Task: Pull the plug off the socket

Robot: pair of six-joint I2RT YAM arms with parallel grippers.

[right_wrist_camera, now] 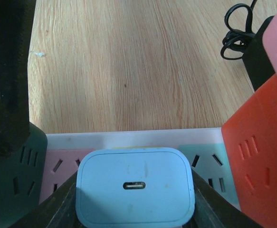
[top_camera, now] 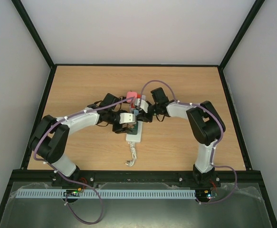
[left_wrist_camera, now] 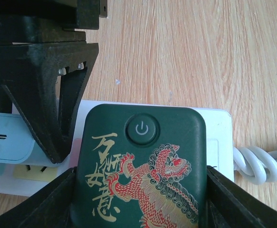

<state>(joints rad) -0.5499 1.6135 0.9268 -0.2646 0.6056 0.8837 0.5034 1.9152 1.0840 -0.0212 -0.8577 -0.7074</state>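
Observation:
The socket, a white power strip (top_camera: 134, 135), lies mid-table with its coiled white cord (top_camera: 132, 154) toward me. My right gripper (right_wrist_camera: 135, 190) is shut on a light blue USB plug (right_wrist_camera: 135, 183) seated in the strip (right_wrist_camera: 128, 138), between a pink and a teal outlet face. My left gripper (left_wrist_camera: 140, 190) is shut on a dark green block (left_wrist_camera: 143, 161) with a power button and dragon print, at the strip's cord end (left_wrist_camera: 219, 137). The blue plug also shows at the left of the left wrist view (left_wrist_camera: 5, 142).
A red-orange and pink adapter (right_wrist_camera: 259, 156) stands on the strip's far end (top_camera: 133, 97). A black adapter with a bundled black cable (right_wrist_camera: 235, 23) lies on the wood beyond it. Both arms crowd the table's middle. Black frame rails edge the table.

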